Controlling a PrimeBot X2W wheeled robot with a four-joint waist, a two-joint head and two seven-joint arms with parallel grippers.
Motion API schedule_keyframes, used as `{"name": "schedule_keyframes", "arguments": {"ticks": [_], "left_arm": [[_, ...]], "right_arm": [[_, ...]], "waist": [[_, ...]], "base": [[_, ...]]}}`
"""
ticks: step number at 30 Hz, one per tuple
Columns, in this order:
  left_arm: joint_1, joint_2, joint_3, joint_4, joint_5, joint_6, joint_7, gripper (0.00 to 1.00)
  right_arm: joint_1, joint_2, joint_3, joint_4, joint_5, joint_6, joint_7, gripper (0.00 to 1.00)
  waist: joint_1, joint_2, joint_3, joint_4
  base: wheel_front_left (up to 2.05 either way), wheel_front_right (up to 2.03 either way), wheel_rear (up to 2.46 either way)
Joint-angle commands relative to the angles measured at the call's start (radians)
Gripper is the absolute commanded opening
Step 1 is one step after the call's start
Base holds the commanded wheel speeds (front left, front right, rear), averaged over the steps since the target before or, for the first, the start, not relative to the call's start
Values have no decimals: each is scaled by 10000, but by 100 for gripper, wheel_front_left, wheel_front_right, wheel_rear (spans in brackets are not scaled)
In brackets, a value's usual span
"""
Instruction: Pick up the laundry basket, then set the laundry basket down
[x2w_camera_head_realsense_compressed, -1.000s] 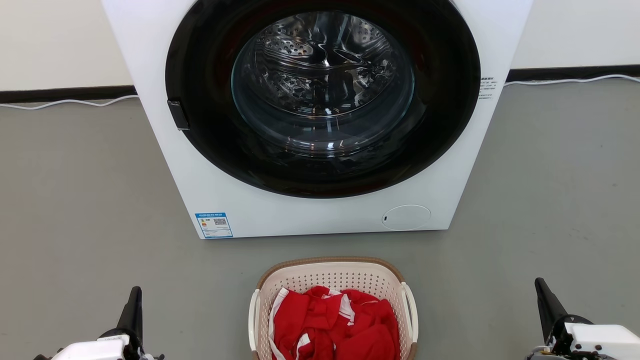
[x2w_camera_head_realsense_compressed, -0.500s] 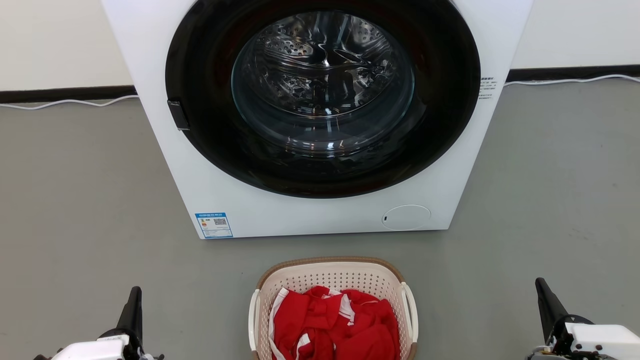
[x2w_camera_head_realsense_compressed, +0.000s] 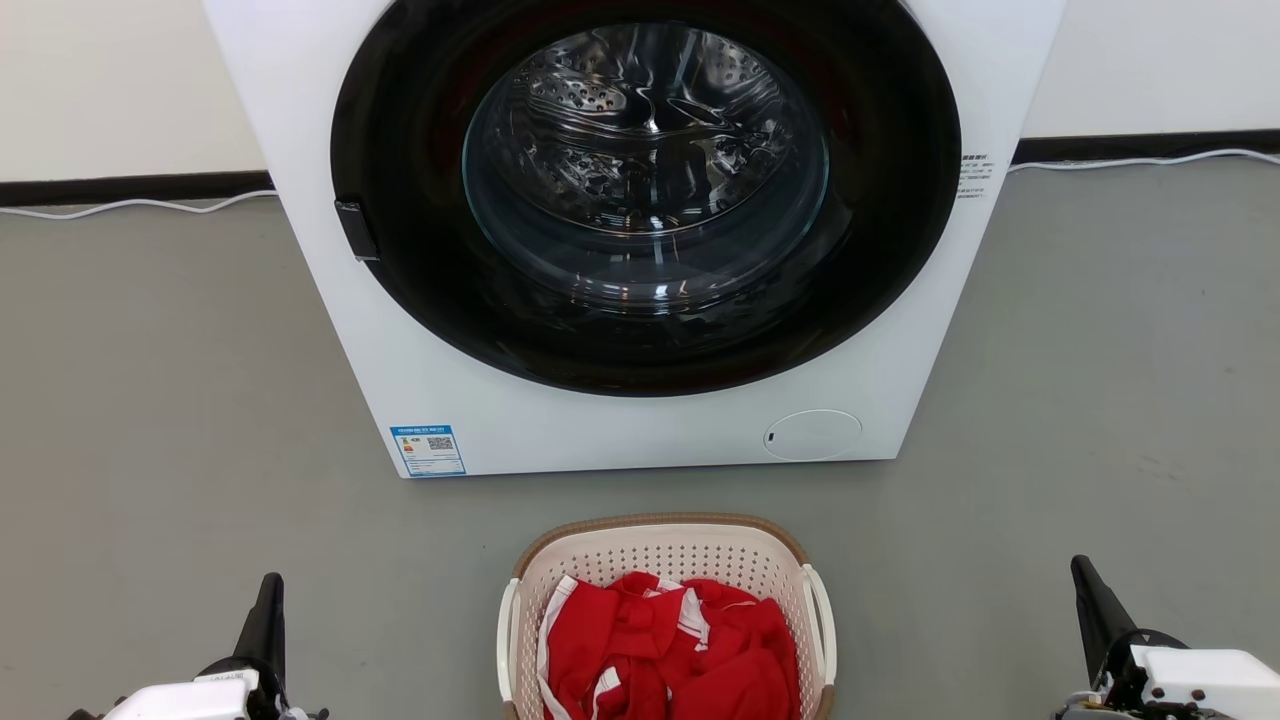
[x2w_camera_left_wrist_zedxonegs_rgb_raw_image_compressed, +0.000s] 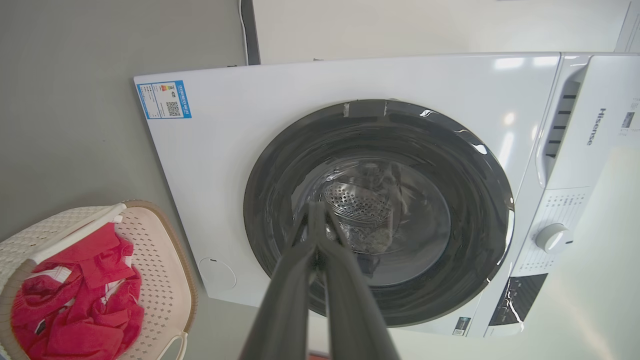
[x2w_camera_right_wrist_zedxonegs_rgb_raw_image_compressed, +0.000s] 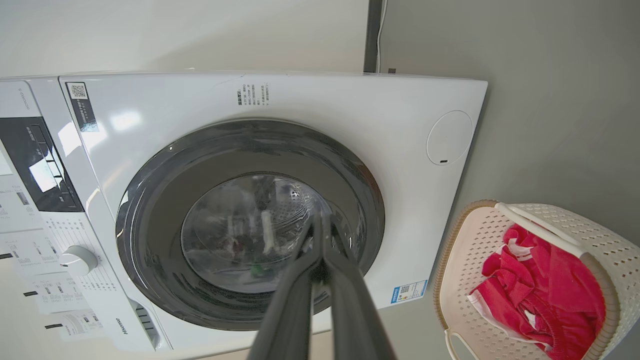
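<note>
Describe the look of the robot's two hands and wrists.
The left hand and the right hand look alike. Each has two long, slim, dark grey-black fingers that taper to narrow tips. Behind the fingers is a short black joint section, then a boxy white wrist housing.

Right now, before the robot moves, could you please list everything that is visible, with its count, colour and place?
washing machine: one, white, on the grey floor straight ahead
door: one, black ring around clear glass, on the machine's front, closed
label: one, blue, lower left corner of the machine's front
laundry basket: one, cream with brown rim and white handles, on the floor before the machine
clothes: one heap, red with white trim, inside the basket
cable: two stretches, white, along the wall's foot
left gripper: one, dark, lower left, jaws shut, apart from the basket
right gripper: one, dark, lower right, jaws shut, apart from the basket
</note>
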Motion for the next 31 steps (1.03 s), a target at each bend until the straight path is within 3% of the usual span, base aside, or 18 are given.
{"name": "schedule_keyframes", "arguments": {"ticks": [1, 31], "left_arm": [[-483, 128, 328, -210, 54, -75, 59, 0], [-485, 114, 350, -210, 71, -75, 76, 0]], "right_arm": [[-457, -126, 190, -304, 71, 29, 87, 0], [-457, -121, 183, -303, 65, 29, 93, 0]], "waist": [[0, 0, 0, 0], [0, 0, 0, 0]], "base": [[0, 0, 0], [0, 0, 0]]}}
